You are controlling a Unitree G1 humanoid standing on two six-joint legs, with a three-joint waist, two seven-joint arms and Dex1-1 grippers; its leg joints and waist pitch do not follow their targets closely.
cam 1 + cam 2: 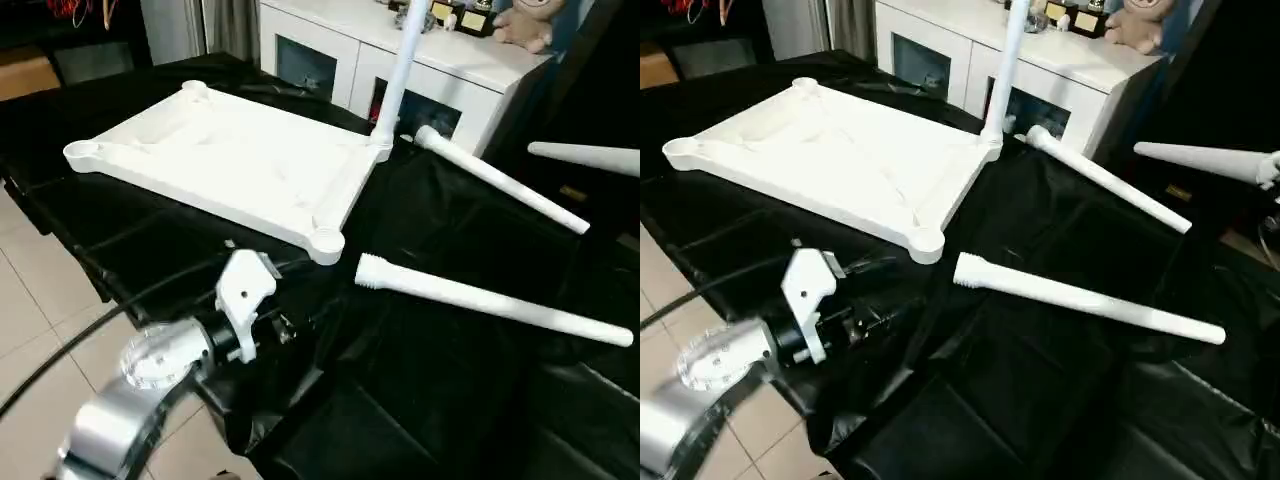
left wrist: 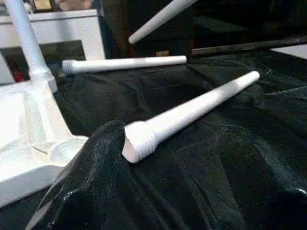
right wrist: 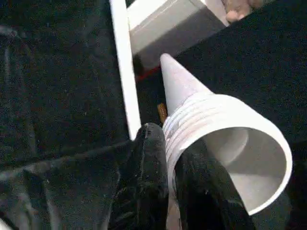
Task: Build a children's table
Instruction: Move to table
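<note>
The right gripper [image 3: 168,158] pinches a white leg [image 3: 216,129] at its ribbed end, lower middle; hollow, probably light and slippery. Left jaws stand wide.

Both eye views look forward and down from the robot's head over the black-draped bench [image 1: 440,400], set slightly apart side by side; they share the upturned tabletop [image 1: 230,160], the loose legs and the white cabinet [image 1: 1080,70] behind. The left wrist view sits low, close to the cloth, facing along the nearest lying leg [image 2: 192,108] toward its narrow far end, the tabletop's corner off to the left. The right wrist view looks from very close along the leg [image 3: 216,139] held at the right end effector [image 3: 170,187].
</note>
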